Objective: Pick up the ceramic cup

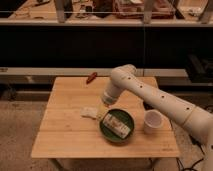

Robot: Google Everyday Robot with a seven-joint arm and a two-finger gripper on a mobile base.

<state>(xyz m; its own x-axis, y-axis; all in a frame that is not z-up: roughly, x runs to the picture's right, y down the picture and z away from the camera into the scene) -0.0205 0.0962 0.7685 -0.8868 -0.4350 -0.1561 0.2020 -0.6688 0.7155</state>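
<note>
Nearest sat the plate [111, 138] with the cup [152, 121] upright just beside it, while my gripper [105, 104] hung by the plate's far rim, its opening impossible to tell, so I judged the reach unfinished, needing a shift sideways over the cup.

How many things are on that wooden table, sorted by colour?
White: 3 (ceramic cup, wrapped packet, crumpled item)
Green: 1 (plate)
Red: 1 (small object)
Black: 1 (partly hidden object)
Total: 6
The gripper hangs over the table, between crumpled item and plate.
</note>
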